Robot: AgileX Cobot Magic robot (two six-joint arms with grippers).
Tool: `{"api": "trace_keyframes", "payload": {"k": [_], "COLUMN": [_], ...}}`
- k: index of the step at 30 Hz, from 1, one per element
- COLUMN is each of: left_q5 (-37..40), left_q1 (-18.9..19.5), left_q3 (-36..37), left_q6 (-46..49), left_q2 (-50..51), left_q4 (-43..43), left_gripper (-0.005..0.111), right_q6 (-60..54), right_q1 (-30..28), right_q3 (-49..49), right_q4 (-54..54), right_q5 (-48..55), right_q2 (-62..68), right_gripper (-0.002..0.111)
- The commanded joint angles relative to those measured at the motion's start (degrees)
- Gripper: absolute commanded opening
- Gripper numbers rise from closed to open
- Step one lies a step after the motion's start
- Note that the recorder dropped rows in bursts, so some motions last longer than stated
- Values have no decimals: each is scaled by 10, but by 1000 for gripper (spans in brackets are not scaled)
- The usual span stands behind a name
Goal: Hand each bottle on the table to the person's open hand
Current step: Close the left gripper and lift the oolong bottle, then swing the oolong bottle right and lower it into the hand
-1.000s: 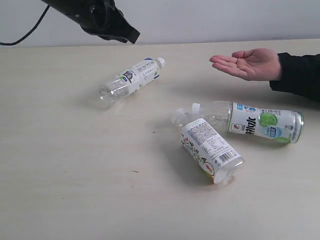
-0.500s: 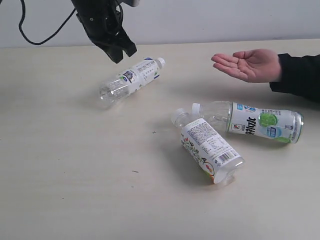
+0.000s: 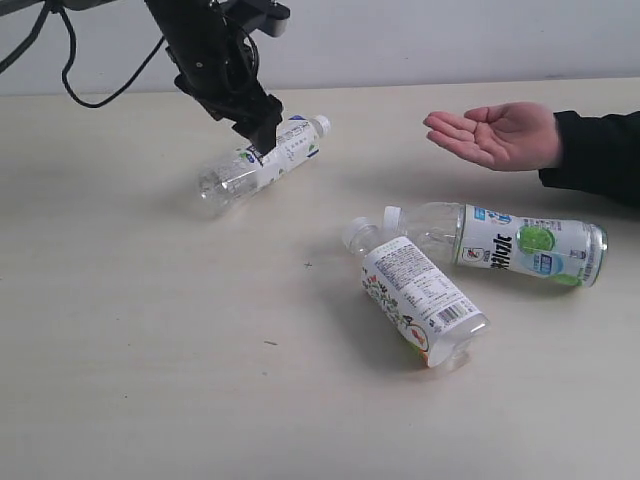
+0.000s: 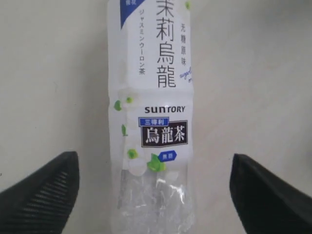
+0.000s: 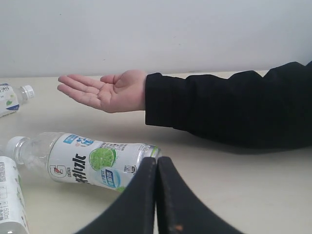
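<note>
As far as I can see nothing is delivered yet: the person's open hand [image 3: 495, 130] is held palm up over the far right of the table [image 3: 150, 350] with nothing in it, and all three bottles in view lie on their sides on the table. My left jaws are spread wide and hang over the blue-white bottle [image 3: 240, 172], one on each side of its label (the left wrist view shows bare table between each jaw and the plastic, so nothing is gripped). My right jaws are pressed together and empty, held well above the table near the green-lime bottle [image 3: 520, 248], which lies near the hand. The nutrition-text bottle [image 3: 415, 295] lies with its cap just beside the lime one's cap. By my judgement, what is left is to close on the blue-white bottle, carry it to the palm, then hand over the other two
</note>
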State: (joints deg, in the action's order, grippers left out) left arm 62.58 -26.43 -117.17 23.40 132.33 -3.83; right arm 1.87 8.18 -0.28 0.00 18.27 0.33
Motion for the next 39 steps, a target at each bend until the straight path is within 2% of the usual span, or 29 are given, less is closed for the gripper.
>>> {"api": "trace_keyframes", "payload": {"k": [1,13,17,21,22,24,26,27,39], "left_q5": [-5,-29,-26,-23,-23,-23,-23,-22,1], "left_q1": [-2,-3,-3,-3,-3,-3,-3,-3,-21], "left_q3": [-4,-4,-4,-4,-4,-4,-4,-4,-3], "left_q6": [-5,-9,-10,-12,-14,-19,-36,-44,-182], "left_q2": [13,62,62,62,62,62,61,59,-43], "left_q4": [3,4,4,4,4,4,4,4,-12], "left_gripper": [81,81,76,61,54,35,6,1,0], "right_q6": [-1,-1,-1,0,0,0,0,-1,-1], "right_q1": [-2,-2,-2,-2,-2,-2,-2,-2,-2], "right_q3": [3,3,3,3,3,3,3,3,3], "right_q4": [0,0,0,0,0,0,0,0,0], "right_q5": [-4,-4,-4,-4,-4,-4,-4,-4,-4], "right_q2": [-3,-3,-3,-3,-3,-3,-3,-3,-3], "right_gripper": [0,0,0,0,0,0,0,0,0]}}
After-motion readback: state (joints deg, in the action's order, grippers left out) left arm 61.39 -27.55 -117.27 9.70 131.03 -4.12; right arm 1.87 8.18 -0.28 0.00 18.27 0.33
